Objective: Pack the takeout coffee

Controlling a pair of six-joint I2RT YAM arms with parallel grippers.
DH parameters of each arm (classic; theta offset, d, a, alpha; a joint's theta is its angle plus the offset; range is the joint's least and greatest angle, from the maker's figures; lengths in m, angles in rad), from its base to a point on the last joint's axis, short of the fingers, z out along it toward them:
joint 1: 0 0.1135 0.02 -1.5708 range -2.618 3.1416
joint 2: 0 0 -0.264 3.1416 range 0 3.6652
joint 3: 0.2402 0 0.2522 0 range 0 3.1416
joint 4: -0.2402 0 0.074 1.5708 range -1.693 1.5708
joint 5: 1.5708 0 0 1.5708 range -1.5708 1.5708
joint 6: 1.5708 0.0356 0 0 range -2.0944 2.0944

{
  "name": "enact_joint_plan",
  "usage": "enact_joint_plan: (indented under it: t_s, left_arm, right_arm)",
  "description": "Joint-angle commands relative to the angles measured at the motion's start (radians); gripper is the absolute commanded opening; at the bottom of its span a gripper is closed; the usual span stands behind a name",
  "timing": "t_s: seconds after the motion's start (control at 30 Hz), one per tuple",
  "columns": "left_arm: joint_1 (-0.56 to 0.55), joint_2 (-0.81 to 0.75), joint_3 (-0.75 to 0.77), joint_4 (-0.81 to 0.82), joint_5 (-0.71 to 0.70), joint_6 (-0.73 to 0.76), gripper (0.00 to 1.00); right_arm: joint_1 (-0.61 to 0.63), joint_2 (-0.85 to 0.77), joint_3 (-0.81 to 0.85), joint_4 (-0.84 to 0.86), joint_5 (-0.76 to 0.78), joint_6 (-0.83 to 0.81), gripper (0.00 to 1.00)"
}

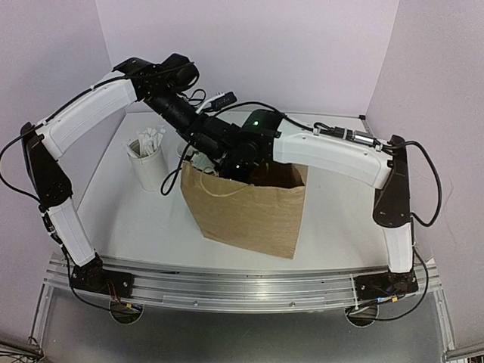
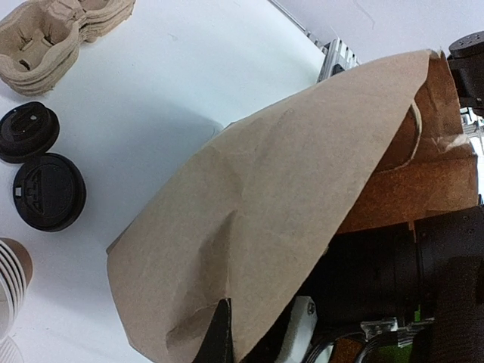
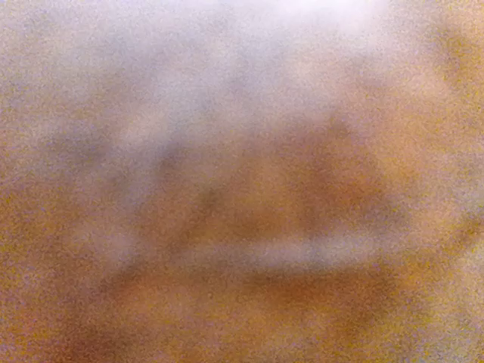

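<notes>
Beside the left claw, pinched shut apparently on the bag rim to hold it open, the right claw reaches inside; its state I cannot tell.

The paper bag is plain, unprinted kraft brown with a darker orange-brown inner face, and the left gripper at its edge shows a black finger. The left arm and right arm are white-shelled with black joints, a green light on the right one, over a white table with a silver near rail and pale lilac walls. Left of the bag are a white cup of white-wrapped straws, two black lids, beige pulp carriers and stacked brown cups with white rims.
</notes>
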Motion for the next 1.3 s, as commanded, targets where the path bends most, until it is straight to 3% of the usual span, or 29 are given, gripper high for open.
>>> enact_joint_plan:
  t_s: [0.0,0.7,0.93,1.27]
  left_arm:
    - [-0.010,-0.024,0.022,-0.021,0.006,0.008,0.00]
    - [-0.009,-0.020,0.025,-0.040,-0.042,-0.030,0.00]
    - [-0.010,-0.013,0.021,-0.052,-0.079,-0.065,0.00]
    - [-0.010,-0.009,0.029,-0.063,-0.073,-0.067,0.00]
  right_arm:
    - [-0.005,-0.129,0.063,-0.007,0.045,-0.003,0.96]
    - [-0.005,-0.324,0.042,0.148,-0.065,-0.030,0.95]
    - [-0.005,-0.397,-0.057,0.243,-0.077,-0.024,0.92]
    - [-0.007,-0.369,-0.102,0.326,-0.065,0.030,0.90]
